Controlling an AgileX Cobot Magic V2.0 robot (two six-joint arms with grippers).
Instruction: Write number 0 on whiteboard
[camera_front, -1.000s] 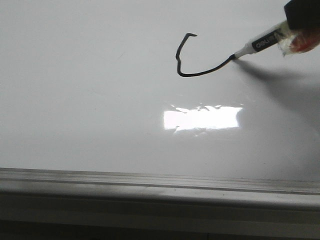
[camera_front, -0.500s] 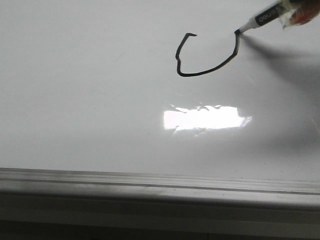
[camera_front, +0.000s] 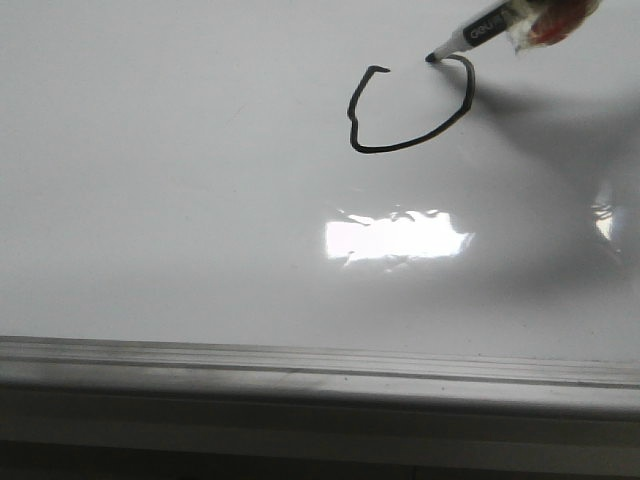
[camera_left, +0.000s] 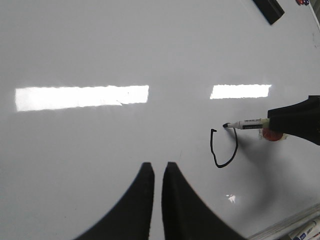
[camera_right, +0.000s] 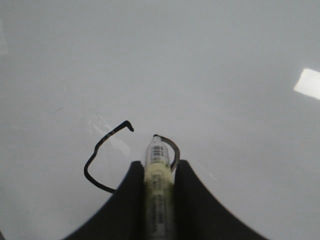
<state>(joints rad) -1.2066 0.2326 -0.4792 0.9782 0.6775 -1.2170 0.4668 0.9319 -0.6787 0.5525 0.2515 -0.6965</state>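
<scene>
One gap remains at the 0's (camera_front: 410, 105) upper middle; right gripper (camera_right: 159, 172), clamped on the marker (camera_front: 480, 30), may overshoot the kink. Left gripper (camera_left: 156, 172) sits nearly together, empty.

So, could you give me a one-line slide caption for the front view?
Marker tip on the whiteboard, closing the last gap at the far side of a nearly complete number 0.

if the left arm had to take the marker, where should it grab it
Judging by its pose, on the bare barrel of the marker between the tip and the right gripper, closing across it from above. The barrel lies slanted with its tip on the whiteboard; the rear is clamped. The left gripper looks nearly closed, so open first.
</scene>
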